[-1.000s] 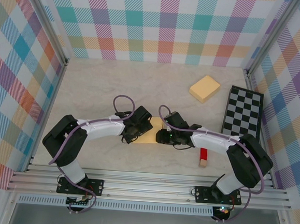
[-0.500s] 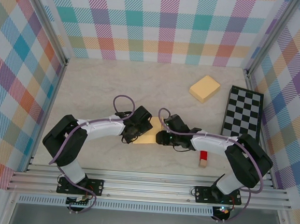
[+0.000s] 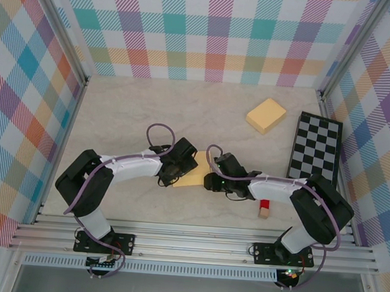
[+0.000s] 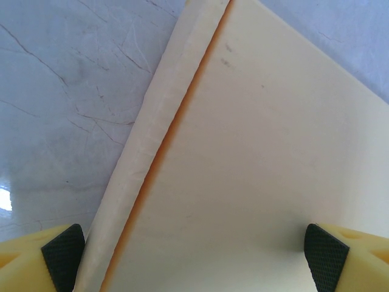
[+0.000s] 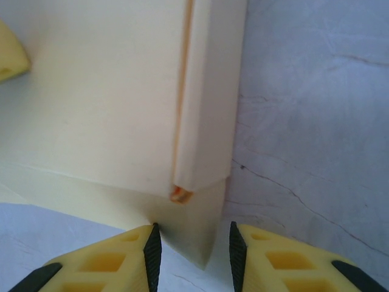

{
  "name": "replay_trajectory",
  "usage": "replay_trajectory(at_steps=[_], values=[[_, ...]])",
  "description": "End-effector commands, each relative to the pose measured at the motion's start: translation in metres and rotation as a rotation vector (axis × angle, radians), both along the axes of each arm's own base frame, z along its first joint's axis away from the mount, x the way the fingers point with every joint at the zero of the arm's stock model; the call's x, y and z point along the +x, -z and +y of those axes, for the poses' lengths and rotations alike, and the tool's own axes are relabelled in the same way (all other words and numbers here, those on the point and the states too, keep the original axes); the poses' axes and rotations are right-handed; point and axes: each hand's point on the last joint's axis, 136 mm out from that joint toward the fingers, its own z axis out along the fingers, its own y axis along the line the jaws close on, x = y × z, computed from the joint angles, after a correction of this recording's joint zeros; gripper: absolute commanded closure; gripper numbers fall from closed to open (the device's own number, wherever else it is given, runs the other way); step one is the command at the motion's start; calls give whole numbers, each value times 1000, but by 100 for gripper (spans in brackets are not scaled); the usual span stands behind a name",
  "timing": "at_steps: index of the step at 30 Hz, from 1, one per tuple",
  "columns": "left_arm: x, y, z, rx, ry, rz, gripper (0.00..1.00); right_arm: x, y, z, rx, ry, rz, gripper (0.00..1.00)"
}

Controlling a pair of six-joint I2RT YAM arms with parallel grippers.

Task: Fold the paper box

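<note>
Paper box (image 4: 255, 158): cream card, matt, smooth, a few faint scuffs. Table (image 4: 67, 79): marble-look top, veined, glossy, with a light glare. Left gripper (image 4: 193, 255) fingers (image 4: 15, 258): yellow plastic; pads (image 4: 325, 249) black, matt.

No readable text, label, brand, number or sign on any surface. Paper box (image 4: 255, 152): plain cream faces, unprinted; two faint specks near its fold are not characters. Checkered board (image 3: 314, 147): black-and-white squares, no lettering.

Lab test cell, plaid walls (image 3: 217, 39), aluminium frame (image 3: 194, 244)
</note>
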Motion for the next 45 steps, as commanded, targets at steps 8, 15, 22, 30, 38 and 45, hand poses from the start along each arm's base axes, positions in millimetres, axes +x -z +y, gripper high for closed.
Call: replay_trajectory(at_steps=[8,15,22,30,38,45], values=[[-28,33,43,171,-14,136,6,-10,3,-21,-38,58,19,71],[-29,35,44,172,-12,141,6,-5,-6,-20,-23,73,6,75],[-29,34,42,167,0,142,6,10,-6,-2,64,70,5,82],[-31,40,34,135,10,163,6,34,-3,20,242,152,-52,92],[-36,44,21,87,32,180,7,55,-8,28,300,244,-76,91],[-33,43,36,168,13,168,6,33,-12,-6,104,293,15,89]])
